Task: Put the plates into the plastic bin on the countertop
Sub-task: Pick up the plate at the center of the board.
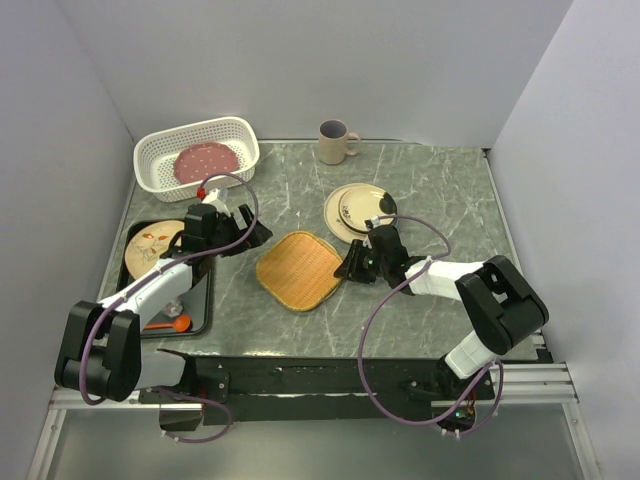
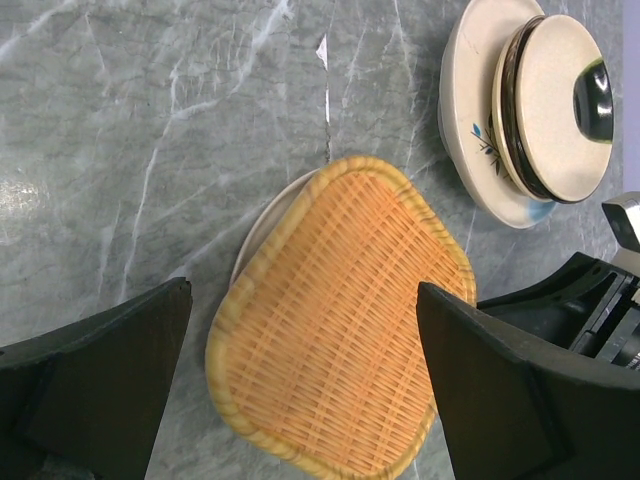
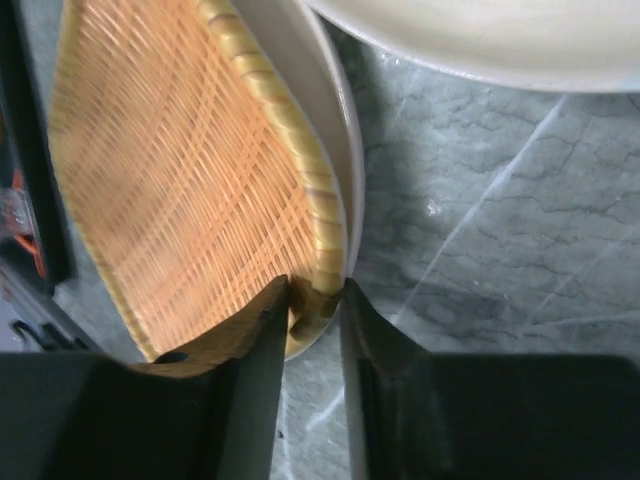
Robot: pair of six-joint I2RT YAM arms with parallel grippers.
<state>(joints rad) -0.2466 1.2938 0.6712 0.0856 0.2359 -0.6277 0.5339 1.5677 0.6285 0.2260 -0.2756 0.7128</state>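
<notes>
A tan-orange woven plate (image 1: 298, 268) lies mid-countertop (image 1: 430, 190) on a white plate (image 2: 262, 225). My right gripper (image 1: 350, 268) is shut on their right rims; in the right wrist view its fingertips (image 3: 315, 290) pinch the woven rim (image 3: 325, 235) against the white rim (image 3: 320, 100). My left gripper (image 1: 250, 232) is open and empty, just left of the woven plate, which is in the lower middle of its view (image 2: 340, 320). A stack of cream plates (image 1: 355, 208), the lowest with a twig (image 2: 480, 120), sits behind the right gripper. The white bin (image 1: 160, 150) at back left holds a pink dotted plate (image 1: 207, 160).
A black tray (image 1: 200, 300) at the left edge holds a cream plate with drawings (image 1: 150, 245) and a small orange item (image 1: 178, 323), under the left arm. A beige mug (image 1: 335, 142) stands at the back middle. Walls close three sides.
</notes>
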